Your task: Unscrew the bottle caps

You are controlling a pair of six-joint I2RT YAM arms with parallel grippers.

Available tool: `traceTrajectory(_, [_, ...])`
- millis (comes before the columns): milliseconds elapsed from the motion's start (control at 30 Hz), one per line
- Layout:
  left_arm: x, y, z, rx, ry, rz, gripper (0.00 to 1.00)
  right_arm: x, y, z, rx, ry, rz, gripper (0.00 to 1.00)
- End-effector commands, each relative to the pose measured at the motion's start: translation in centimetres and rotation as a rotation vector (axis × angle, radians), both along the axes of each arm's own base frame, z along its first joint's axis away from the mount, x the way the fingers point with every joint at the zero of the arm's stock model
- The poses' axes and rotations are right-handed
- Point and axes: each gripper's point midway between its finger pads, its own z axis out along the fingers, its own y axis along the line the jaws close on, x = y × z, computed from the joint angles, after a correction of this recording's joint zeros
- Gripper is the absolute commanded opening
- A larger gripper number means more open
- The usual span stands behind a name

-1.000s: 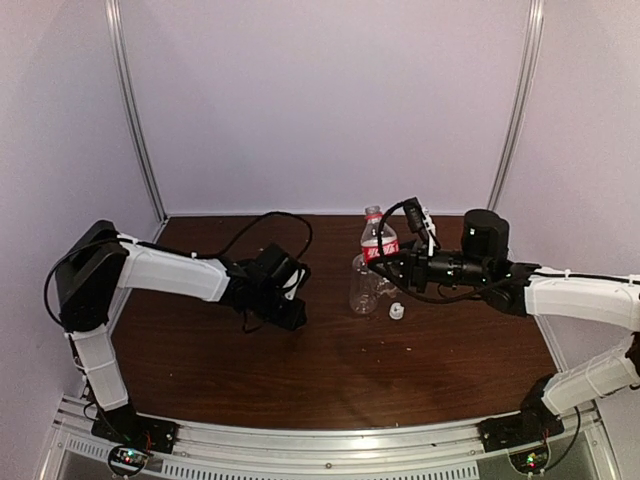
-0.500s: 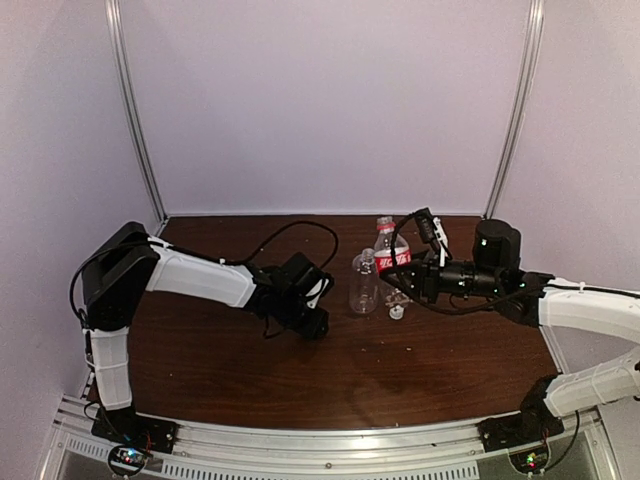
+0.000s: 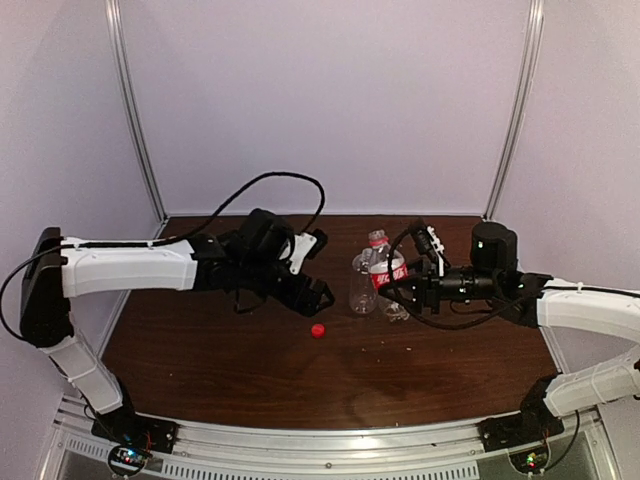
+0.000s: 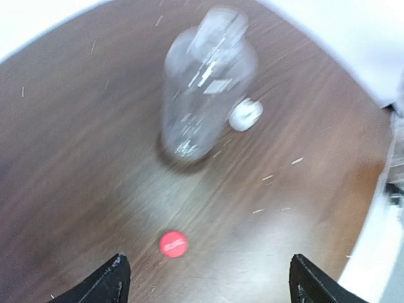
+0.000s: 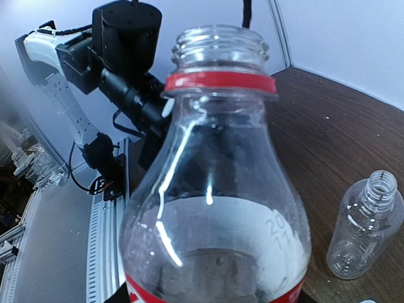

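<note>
Bottle caps are both off their bottles and lie on the brown table (image 3: 200, 350). The red cap (image 4: 173, 243) sits flat on the wood by itself. The white cap (image 4: 245, 115) lies just beside the foot of the unlabelled bottle (image 4: 208, 82), on its right in the left wrist view. That bottle stands upright on the table with its threaded neck bare.

The left gripper (image 4: 208, 284) hovers over the red cap with its jaws spread wide and nothing between them. In its own camera the cap lies on the wood between the two dark fingertips (image 4: 117, 281), clear of both. From above, the red cap lies on the near side of this gripper's tip, well to the left of both bottles.

The right gripper (image 3: 392, 290) is closed around the lower body of the red-labelled bottle (image 5: 214, 189), just to the right of the unlabelled one. The held bottle's mouth is open, with a red ring (image 5: 219, 81) around the neck below the threads. The right wrist view is filled by this bottle, which hides the fingers. Whether its base touches the table cannot be told
</note>
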Motion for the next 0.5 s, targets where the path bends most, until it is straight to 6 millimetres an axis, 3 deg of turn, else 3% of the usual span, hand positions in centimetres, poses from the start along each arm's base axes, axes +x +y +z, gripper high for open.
traceTrajectory(0, [-2.8,-0.9,8.7,-0.222,-0.102,-0.188,0.89,-2.7,0.7,0.8,0.036,-0.029,0.179,0.30])
traceTrajectory(100, [-4.9,-1.2,13.5,-0.356,-0.127,-0.273,0.90,-3.9,1.1,1.3,0.065,-0.032,0.252,0.32])
traceTrajectory(200, [-6.4,-1.9,16.7,-0.446,-0.107,-0.352,0.91,-4.6,1.5,1.7,0.076,-0.037,0.294,0.33])
traceTrajectory(467, [-7.9,-4.5,19.2,-0.574,-0.007,-0.481,0.91,-5.6,2.9,2.5,0.075,-0.049,0.351,0.35])
